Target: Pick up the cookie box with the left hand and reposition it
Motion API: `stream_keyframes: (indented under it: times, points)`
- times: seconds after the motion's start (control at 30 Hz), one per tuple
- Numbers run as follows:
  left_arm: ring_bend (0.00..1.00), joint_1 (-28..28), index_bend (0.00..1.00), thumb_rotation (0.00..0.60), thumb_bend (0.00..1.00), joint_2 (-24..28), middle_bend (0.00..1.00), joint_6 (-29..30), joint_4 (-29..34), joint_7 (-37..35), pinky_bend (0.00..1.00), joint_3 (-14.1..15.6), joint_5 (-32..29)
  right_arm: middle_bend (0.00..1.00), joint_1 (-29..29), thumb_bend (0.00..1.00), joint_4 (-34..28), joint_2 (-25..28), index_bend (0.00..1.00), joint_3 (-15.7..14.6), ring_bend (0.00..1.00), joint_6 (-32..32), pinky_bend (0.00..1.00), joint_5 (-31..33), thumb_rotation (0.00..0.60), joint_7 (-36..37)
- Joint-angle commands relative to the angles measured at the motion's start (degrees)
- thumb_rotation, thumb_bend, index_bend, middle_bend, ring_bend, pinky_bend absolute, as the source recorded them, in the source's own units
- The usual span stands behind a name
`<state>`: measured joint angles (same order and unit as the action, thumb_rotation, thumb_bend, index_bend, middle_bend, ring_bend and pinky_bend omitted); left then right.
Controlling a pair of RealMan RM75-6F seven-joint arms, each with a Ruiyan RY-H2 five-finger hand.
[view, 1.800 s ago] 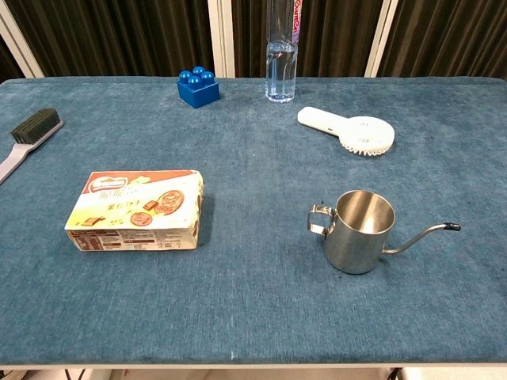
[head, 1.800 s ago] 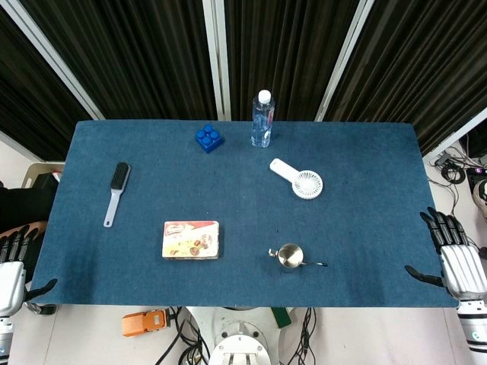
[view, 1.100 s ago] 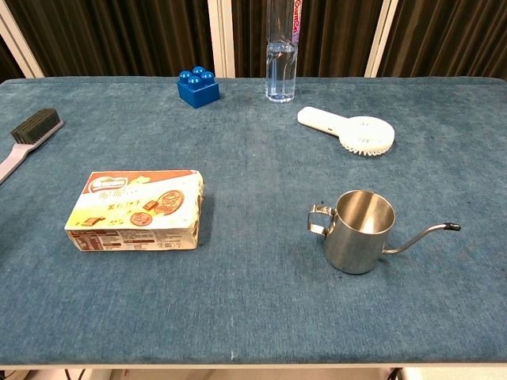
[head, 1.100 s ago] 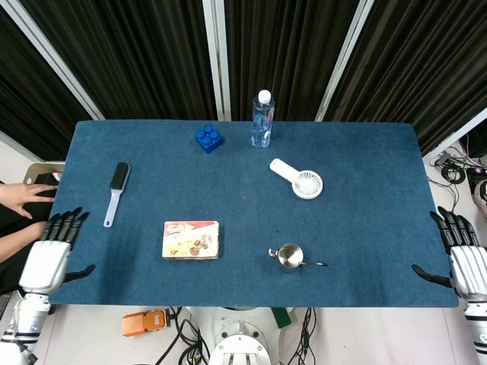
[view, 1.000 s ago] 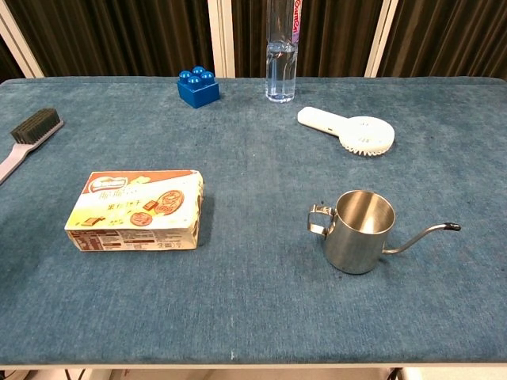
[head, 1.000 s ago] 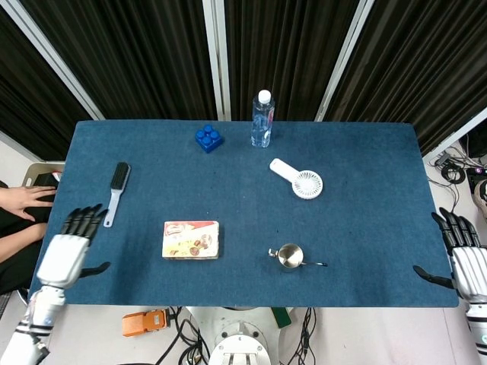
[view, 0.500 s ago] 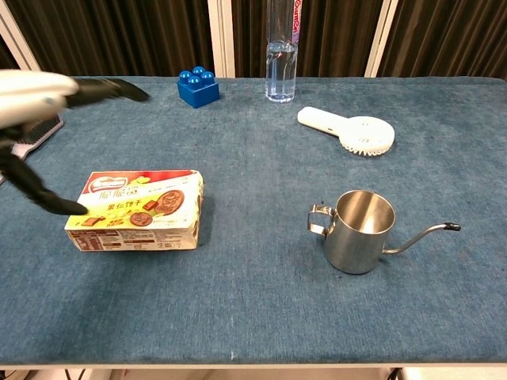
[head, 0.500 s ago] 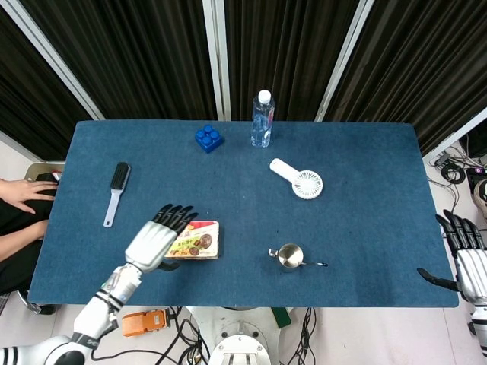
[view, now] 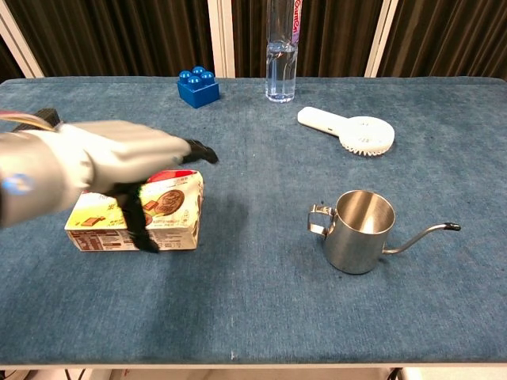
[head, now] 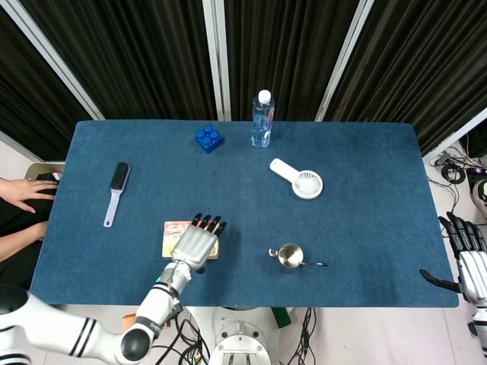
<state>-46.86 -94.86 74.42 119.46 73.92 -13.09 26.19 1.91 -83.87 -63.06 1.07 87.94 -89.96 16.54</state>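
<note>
The cookie box [head: 170, 233] lies flat near the table's front left; its cream and red top carries cookie pictures. My left hand [head: 196, 242] hovers over the box's right half with fingers spread and nothing held. In the chest view the left hand [view: 119, 162] is large and blurred above the cookie box [view: 170, 210], with the thumb hanging down in front of the box's near face. My right hand [head: 468, 262] stays off the table's right edge, fingers extended and empty.
A steel pot with a long spout [head: 290, 255] stands right of the box. Farther back are a white hand fan [head: 298, 179], a water bottle [head: 262, 119] and a blue brick [head: 208, 138]. A brush [head: 116, 192] lies at the left. A person's hands [head: 19, 190] rest beyond the left edge.
My left hand swung in from the table's left edge to above the cookie box. The box has not moved. The right hand drifted slightly outward at the right edge.
</note>
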Motion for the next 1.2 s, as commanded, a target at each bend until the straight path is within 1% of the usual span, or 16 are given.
stream_keyframes:
  times: [0.03, 0.17, 0.27, 0.47, 0.6, 0.7, 0.9, 0.97, 1.03, 1.1, 1.2]
  points:
    - [0.00, -6.2, 0.01, 0.600, 0.00, -5.0, 0.00, 4.9, -2.8, 3.8, 0.01, -4.1, -8.7, 0.01, 0.0, 0.18, 0.1, -0.1, 0.00, -0.1, 0.00, -0.2, 0.00, 0.1, 0.600, 0.1]
    - [0.00, -9.7, 0.01, 0.600, 0.00, -7.7, 0.00, 9.6, -6.0, 6.1, 0.01, -6.1, -13.4, 0.01, -0.3, 0.18, 0.4, -0.1, 0.00, 0.0, 0.00, -0.2, 0.00, 0.4, 0.600, 0.5]
    - [0.00, -11.0, 0.01, 0.600, 0.00, -9.0, 0.00, 11.6, -7.9, 6.1, 0.02, -7.4, -16.2, 0.01, -0.4, 0.18, 0.7, -0.1, 0.00, 0.0, 0.00, -0.3, 0.00, 0.7, 0.600, 0.9]
    - [0.00, -11.9, 0.01, 0.600, 0.00, -9.6, 0.00, 11.7, -10.9, 5.3, 0.02, -7.8, -19.7, 0.01, -0.2, 0.18, 1.3, -0.3, 0.00, 0.1, 0.00, -1.0, 0.00, 1.0, 0.600, 1.5]
    - [0.00, -12.2, 0.03, 0.600, 0.00, -9.8, 0.04, 10.2, -12.6, 3.8, 0.02, -7.9, -20.7, 0.01, -0.1, 0.18, 1.8, -0.6, 0.00, 0.0, 0.00, -1.1, 0.00, 0.9, 0.600, 1.7]
    - [0.04, -12.5, 0.07, 0.600, 0.00, -10.1, 0.09, 9.8, -13.8, 2.6, 0.02, -7.6, -19.8, 0.01, -0.1, 0.18, 1.8, -0.5, 0.00, 0.0, 0.00, -1.4, 0.00, 0.9, 0.600, 1.7]
    - [0.14, -13.9, 0.19, 0.600, 0.04, -10.7, 0.21, 10.4, -16.8, 4.1, 0.05, -5.2, -19.0, 0.01, -0.4, 0.18, 2.2, -0.7, 0.00, 0.1, 0.00, -1.1, 0.00, 1.1, 0.600, 2.1]
    - [0.20, -13.8, 0.26, 0.600, 0.06, -10.6, 0.27, 10.1, -17.3, 3.3, 0.05, -4.7, -18.0, 0.01, -0.4, 0.18, 2.3, -0.7, 0.00, 0.1, 0.00, -1.3, 0.00, 1.3, 0.600, 2.2]
    - [0.31, -13.4, 0.36, 0.600, 0.10, -9.9, 0.38, 9.5, -16.9, 2.2, 0.10, -4.2, -16.5, 0.01, -0.5, 0.18, 2.7, -1.0, 0.00, 0.0, 0.00, -1.3, 0.00, 1.3, 0.600, 2.5]
    - [0.34, -12.8, 0.38, 0.600, 0.12, -8.7, 0.41, 8.7, -15.9, 0.6, 0.12, -4.0, -14.8, 0.01, -0.5, 0.18, 2.7, -1.0, 0.00, 0.1, 0.00, -1.2, 0.00, 1.2, 0.600, 2.5]
    - [0.36, -11.1, 0.38, 0.600, 0.12, -5.6, 0.43, 6.5, -13.1, -4.2, 0.12, -3.6, -9.7, 0.01, -0.5, 0.18, 2.4, -0.9, 0.00, 0.1, 0.00, -1.3, 0.00, 1.3, 0.600, 2.4]
